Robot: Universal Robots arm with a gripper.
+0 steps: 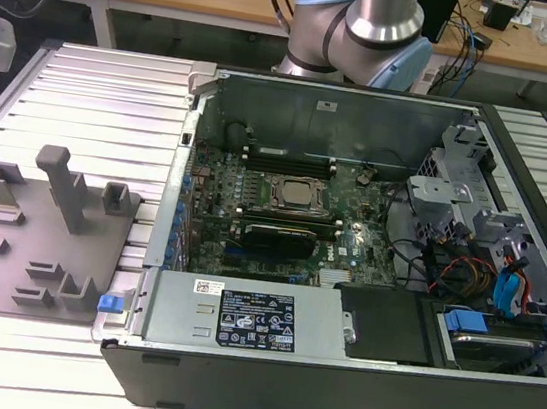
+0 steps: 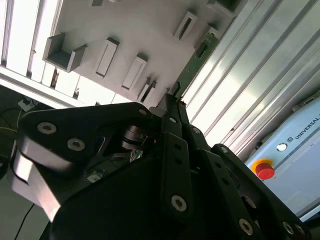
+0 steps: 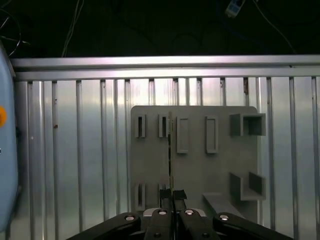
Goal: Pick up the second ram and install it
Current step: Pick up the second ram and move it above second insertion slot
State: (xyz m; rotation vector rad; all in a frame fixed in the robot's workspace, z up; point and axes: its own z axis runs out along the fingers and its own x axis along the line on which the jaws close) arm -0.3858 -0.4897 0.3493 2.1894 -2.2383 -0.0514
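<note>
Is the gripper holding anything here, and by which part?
Yes: the gripper pinches the second ram across its flat faces, apparently near one end; the rest juts out ahead.

An open computer case (image 1: 311, 381) lay on the ribbed metal surface (image 1: 107, 92), its processor (image 1: 293, 195) beside a black card (image 1: 271, 237). A grey slotted holder plate (image 1: 5, 250) sat at the exterior view's left.
</note>
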